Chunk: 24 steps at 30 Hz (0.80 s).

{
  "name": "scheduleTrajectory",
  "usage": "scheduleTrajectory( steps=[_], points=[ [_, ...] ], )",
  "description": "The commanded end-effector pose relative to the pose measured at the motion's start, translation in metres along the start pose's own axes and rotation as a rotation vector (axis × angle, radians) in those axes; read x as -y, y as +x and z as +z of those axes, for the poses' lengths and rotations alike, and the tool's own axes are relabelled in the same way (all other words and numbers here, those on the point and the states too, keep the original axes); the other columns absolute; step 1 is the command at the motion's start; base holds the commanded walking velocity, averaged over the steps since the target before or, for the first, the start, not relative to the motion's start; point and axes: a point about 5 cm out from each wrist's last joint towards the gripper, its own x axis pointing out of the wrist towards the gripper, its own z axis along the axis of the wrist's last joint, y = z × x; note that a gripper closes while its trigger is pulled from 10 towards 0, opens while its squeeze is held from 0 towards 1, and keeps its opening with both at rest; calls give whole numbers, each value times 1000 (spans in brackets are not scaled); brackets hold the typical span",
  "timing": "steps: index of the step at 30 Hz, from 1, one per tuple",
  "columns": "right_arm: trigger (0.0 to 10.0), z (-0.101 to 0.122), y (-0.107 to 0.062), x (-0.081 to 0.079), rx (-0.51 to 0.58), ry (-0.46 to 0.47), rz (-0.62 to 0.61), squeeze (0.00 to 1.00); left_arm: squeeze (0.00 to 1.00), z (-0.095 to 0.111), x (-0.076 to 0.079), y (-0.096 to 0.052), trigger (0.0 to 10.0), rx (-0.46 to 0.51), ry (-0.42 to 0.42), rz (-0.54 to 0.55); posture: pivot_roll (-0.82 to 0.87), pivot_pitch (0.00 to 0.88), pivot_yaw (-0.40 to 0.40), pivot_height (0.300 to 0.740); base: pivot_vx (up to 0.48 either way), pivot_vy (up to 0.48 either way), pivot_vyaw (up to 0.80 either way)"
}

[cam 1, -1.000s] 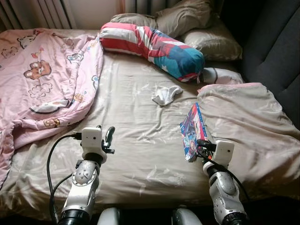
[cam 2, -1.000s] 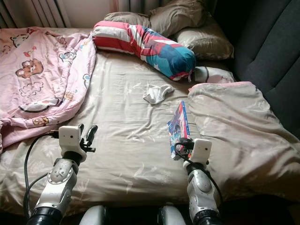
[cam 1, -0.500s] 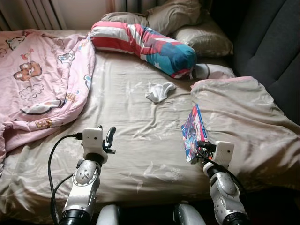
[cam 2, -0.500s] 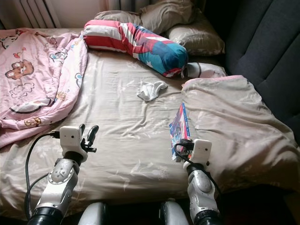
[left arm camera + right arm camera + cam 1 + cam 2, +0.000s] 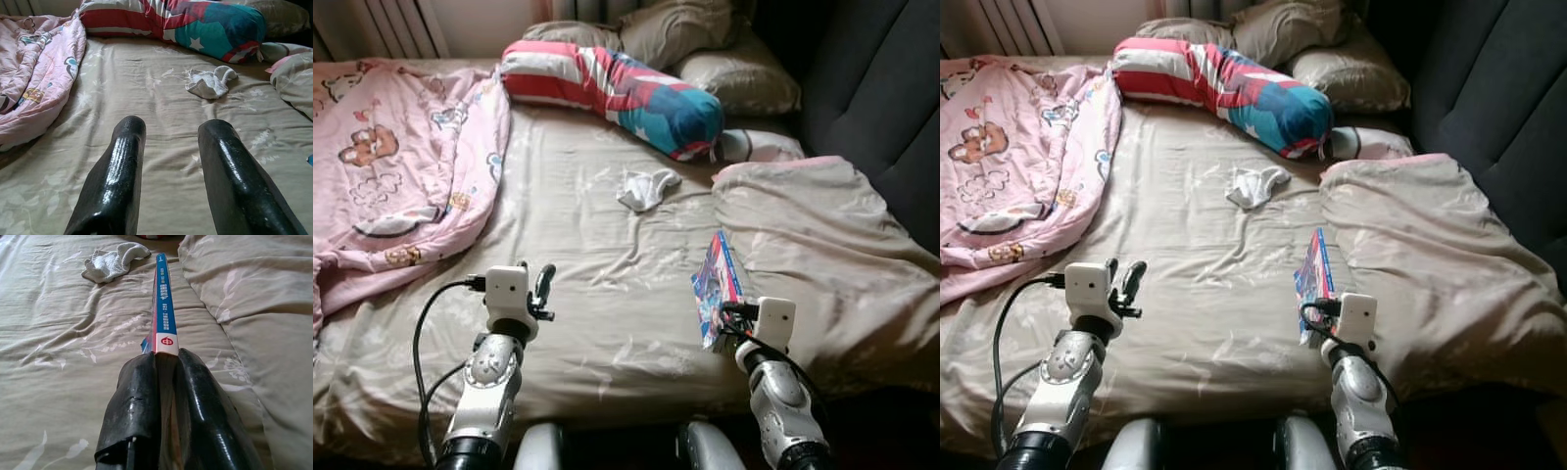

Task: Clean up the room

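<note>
A thin colourful book [image 5: 715, 289] stands on edge above the beige bed sheet [image 5: 607, 264], blue spine [image 5: 163, 298] up. My right gripper [image 5: 166, 363] is shut on the book's near end, one black finger on each cover. My left gripper [image 5: 168, 129] hovers over the sheet at the bed's near left, open, nothing between its fingers. A crumpled white sock [image 5: 646, 187] lies mid-bed, well ahead of both grippers; the same sock [image 5: 210, 82] appears in the left wrist view.
A pink cartoon blanket [image 5: 386, 157] covers the bed's left side. A red, white and teal bolster [image 5: 617, 83] and beige pillows [image 5: 724, 59] lie at the head. A folded beige duvet [image 5: 813, 255] fills the right. A dark padded wall [image 5: 886, 98] borders the right.
The camera view has shifted, so the bed looks slightly higher and further left. My right gripper keeps its hold on the book; the left arm has moved slightly.
</note>
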Motion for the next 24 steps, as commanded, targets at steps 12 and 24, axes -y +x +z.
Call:
scheduleTrajectory(
  steps=[12, 24],
  points=[
    [10000, 5, 0, 0, 37, -4, 8, 0, 0, -5, -2, -3, 10000, -33, 12, 14, 6, 150, -35, 634, 0, 0, 0],
    [10000, 17, 1, -6, 123, -17, 62, 0, 0, -3, -2, -3, 10000, -23, 5, 13, 6, 153, -34, 634, 0, 0, 0]
  ],
)
